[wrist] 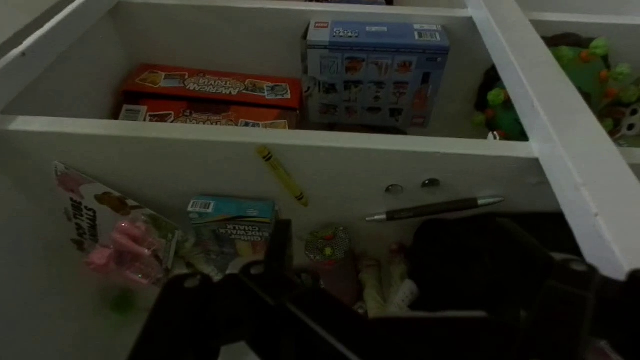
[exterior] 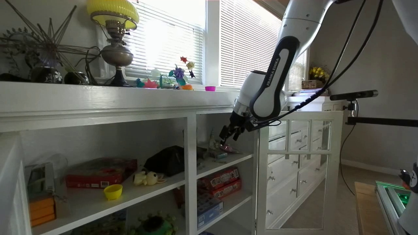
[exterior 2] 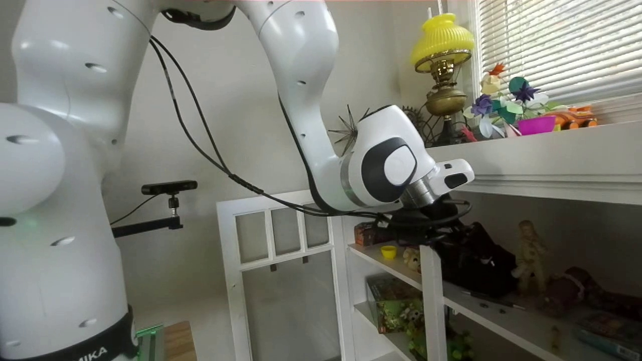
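Chalk box [wrist: 231, 223], ten o'clock from parted, empty-looking fingers [wrist: 279, 246]; could snag black bag [wrist: 452, 252], three o'clock, by drifting sideways.

"FRANKA EMIKA" runs along the arm [exterior: 276, 68]; "MIKA" shows on the black base band [exterior 2: 118, 340]. In the wrist view, a red box [wrist: 215, 89] reads "AMERICAN TRIVIA", the card [wrist: 91, 207] "POP TUBE ANIMALS", the teal box [wrist: 231, 214] "SIDEWALK CHALK"; the dim blue box [wrist: 375, 75] perhaps carries a LEGO logo.

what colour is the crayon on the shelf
Yellow, with black bands near its ends; the crayon shows best in the wrist view.
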Tool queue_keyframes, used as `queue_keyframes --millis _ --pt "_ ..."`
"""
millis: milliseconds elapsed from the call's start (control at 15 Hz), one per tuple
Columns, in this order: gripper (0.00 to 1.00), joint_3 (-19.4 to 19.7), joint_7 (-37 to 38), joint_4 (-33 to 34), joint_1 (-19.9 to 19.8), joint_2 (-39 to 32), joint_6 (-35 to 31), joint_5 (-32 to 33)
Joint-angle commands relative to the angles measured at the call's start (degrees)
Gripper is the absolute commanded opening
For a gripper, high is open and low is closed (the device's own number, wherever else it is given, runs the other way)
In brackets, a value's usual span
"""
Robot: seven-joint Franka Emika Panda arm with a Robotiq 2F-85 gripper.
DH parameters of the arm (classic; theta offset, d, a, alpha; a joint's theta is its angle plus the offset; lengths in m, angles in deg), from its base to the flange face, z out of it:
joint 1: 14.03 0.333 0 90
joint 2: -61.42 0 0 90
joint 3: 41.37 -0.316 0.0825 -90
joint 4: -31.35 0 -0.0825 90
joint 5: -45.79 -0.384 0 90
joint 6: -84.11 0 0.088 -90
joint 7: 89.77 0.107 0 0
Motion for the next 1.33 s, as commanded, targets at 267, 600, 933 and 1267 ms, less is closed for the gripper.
queue_keyframes --millis 267,600,933,1267 --pt "1.00 -14.1 -2.2 -0.3 -10.5 -2.1 -6.3 -2.2" --pt "1.00 -16.8 -4.1 0.2 -14.4 -4.6 -7.1 -1.2" --pt "1.00 -15.4 -10.6 1.4 -13.9 -7.8 -11.5 -6.1" --pt "1.00 -13.9 -13.4 3.9 -12.6 -13.7 -17.9 -6.2"
